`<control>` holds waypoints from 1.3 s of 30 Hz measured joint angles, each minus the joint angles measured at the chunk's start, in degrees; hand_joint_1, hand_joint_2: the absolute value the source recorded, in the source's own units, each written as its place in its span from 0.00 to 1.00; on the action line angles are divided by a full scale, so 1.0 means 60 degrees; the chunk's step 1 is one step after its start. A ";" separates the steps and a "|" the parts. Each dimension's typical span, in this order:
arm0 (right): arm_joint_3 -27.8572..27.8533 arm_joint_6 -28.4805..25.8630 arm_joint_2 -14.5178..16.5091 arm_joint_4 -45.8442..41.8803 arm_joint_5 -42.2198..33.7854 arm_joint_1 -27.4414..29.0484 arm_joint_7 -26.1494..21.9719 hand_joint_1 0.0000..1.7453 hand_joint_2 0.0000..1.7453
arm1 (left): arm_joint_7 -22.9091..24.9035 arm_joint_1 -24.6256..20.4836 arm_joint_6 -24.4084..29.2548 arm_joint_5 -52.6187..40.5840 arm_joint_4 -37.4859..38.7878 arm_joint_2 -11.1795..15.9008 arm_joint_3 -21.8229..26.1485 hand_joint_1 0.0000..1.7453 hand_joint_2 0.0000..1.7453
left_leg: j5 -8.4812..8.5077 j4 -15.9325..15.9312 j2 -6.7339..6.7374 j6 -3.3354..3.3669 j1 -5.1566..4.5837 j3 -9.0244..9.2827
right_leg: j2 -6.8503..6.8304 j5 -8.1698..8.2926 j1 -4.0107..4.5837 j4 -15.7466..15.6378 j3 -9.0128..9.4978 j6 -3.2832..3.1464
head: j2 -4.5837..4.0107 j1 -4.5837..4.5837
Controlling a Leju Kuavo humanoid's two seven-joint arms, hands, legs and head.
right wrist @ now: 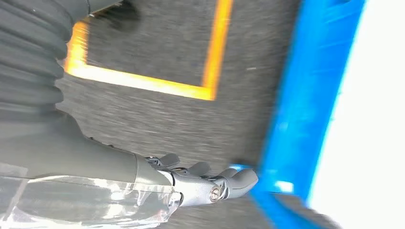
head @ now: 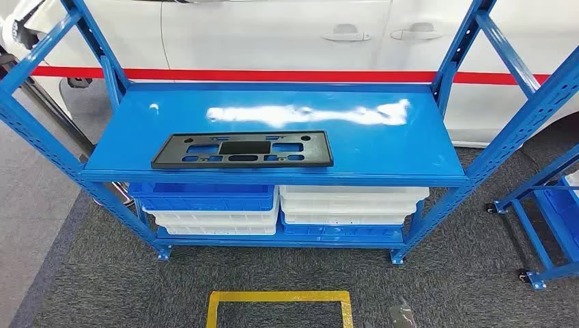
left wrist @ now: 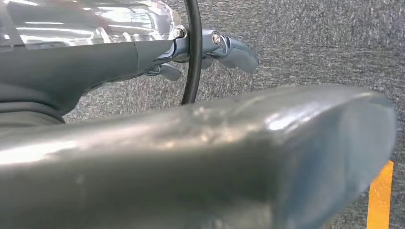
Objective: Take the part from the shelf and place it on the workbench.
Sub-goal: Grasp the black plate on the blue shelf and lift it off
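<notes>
The left hand [left wrist: 210, 50] hung over grey carpet [left wrist: 310, 43], its fingers loosely extended and holding nothing, though a blurred silver part of the arm hid much of that view. The right hand [right wrist: 205, 183] likewise held nothing, fingers slightly curled and apart, above the carpet near a yellow floor marking [right wrist: 143, 81] and a blurred blue shelf leg [right wrist: 305, 119]. In the head view, the black part [head: 244, 150] lay flat on the blue shelf [head: 382, 147], toward its front left. Blue and white bins [head: 280, 208] were stacked beneath. A white car [head: 273, 34] stood behind, cut off. No writing was legible.
</notes>
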 joint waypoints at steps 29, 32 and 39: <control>0.4969 0.0416 -0.0770 -0.7130 0.4599 -0.0246 0.0723 0.00 1.00 | -0.0154 -0.0212 -0.0738 -0.1717 0.0118 -0.0015 -0.0024 0.00 0.00 | -0.0724 0.1525 0.0066 -0.0076 0.0010 -0.0905 | -0.0025 0.0151 0.0072 -0.0146 -0.0093 -0.0316 | 0.0000 -0.0003; 0.5453 0.0187 -0.1435 -0.7522 0.4935 -0.0358 0.0959 0.00 1.00 | -0.0216 -0.0177 -0.0798 -0.1929 0.0123 -0.0033 -0.0046 0.00 0.00 | -0.0937 0.2568 0.0066 -0.0115 0.0011 -0.1399 | -0.0060 0.0147 0.0094 -0.0120 -0.0104 -0.0325 | 0.0000 -0.0003; 0.6256 -0.0006 -0.3048 -0.7928 0.4565 -0.0855 0.1265 0.00 1.00 | -0.0342 -0.0193 -0.0853 -0.2354 0.0136 -0.0085 -0.0065 0.00 0.00 | 0.0192 0.0088 -0.0022 0.0200 -0.0077 -0.0351 | -0.0076 0.0155 0.0114 -0.0068 -0.0107 -0.0013 | 0.0000 0.0000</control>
